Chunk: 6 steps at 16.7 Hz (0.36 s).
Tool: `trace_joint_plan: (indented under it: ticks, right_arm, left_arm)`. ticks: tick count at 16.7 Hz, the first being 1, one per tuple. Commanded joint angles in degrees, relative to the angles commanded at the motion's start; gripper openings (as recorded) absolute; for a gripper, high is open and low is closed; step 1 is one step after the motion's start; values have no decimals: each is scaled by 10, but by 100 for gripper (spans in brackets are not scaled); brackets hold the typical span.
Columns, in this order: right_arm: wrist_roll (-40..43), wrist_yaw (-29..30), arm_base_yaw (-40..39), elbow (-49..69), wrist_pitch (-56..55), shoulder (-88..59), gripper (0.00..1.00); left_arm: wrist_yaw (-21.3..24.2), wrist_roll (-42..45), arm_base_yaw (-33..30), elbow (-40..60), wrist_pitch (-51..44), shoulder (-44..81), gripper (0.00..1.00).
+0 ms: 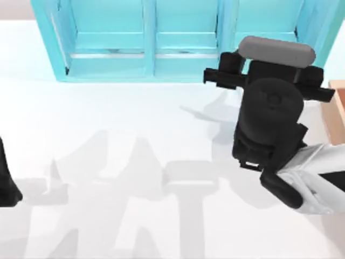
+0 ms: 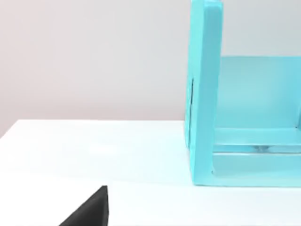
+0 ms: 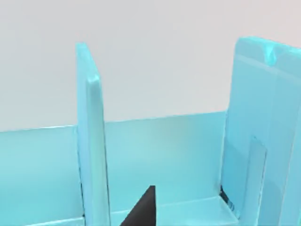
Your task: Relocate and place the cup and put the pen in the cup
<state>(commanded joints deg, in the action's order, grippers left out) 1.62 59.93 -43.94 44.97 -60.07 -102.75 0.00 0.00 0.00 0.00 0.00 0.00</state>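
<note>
From above, one light-blue shelf unit is standing along the far edge of the white table, showing three open compartments side by side. Two arms are showing. The right arm is reaching in from the table's right side, its black wrist housing hanging in front of the rightmost compartment, and it is hiding its own gripper, so I cannot tell how far that gripper is spread or what it is carrying. The left arm is sitting parked at the table's left edge as a dark sliver. One tan object's edge is showing at the right border.

The left wrist camera is looking across the bare tabletop at the shelf's end panel, with one black fingertip poking in.

The right wrist camera is facing into one compartment, flanked by two upright dividers, with one black fingertip rising in front.
</note>
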Motion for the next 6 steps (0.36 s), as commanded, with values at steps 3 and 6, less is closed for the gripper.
trace_joint_plan:
  ticks: [3, 6]
  right_arm:
    - [0, 0, 0, 0, 0, 0, 100]
    - [0, 0, 0, 0, 0, 0, 100]
  left_arm:
    - [0, 0, 0, 0, 0, 0, 100]
    - [0, 0, 0, 0, 0, 0, 100]
